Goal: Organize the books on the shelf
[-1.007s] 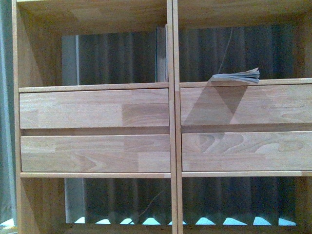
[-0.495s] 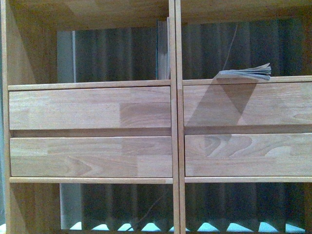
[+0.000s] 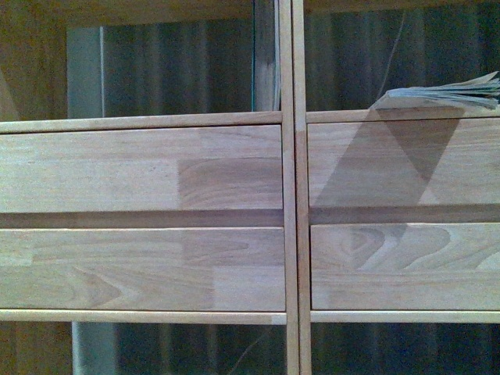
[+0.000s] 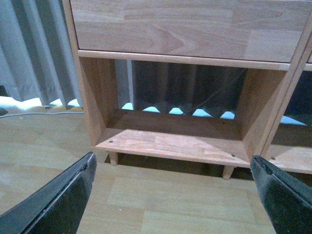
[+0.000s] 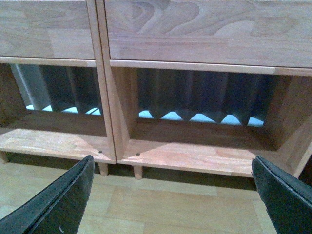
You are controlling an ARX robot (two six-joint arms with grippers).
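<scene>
Paperback (image 3: 451, 95) flat on shelf (image 3: 141, 168), upper-right compartment

Dim, soft, bluish-tinted views; angular shadow on shelf (image 3: 375, 172) front.

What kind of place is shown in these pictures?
Most likely an indoor room, perhaps a home or a test room: a wooden shelf holding a book, a wood-patterned floor, and long curtains behind the shelf.

Flat book (image 3: 449, 95) ran off the front view's right edge (cover unreadable). Upright book (image 3: 266, 58) by the divider (image 3: 294, 156) was cropped at top, title too dim to tell.
</scene>
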